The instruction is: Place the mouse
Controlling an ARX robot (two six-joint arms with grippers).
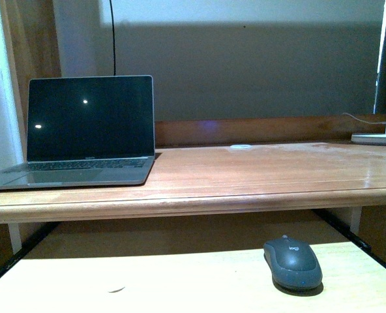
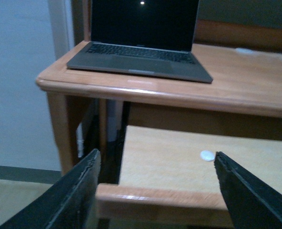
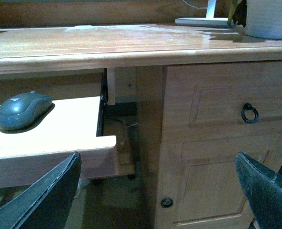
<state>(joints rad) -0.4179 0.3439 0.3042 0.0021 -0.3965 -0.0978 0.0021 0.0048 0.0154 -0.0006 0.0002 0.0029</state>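
While both jaws gape | mouse (image 1: pixel 293 263) on sliding shelf (image 1: pixel 147 280), between neither

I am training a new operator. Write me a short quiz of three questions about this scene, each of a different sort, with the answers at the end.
1. True or false: the laptop on the desk top has its lid shut.
2. Choose one. The mouse rests on: A the desk top, B the pull-out shelf, C the laptop.
3. Fill the gap: the left gripper and the right gripper are both ____ and hold nothing.

Key: 1 false, the lid stands open and the screen is dark; 2 B; 3 open.
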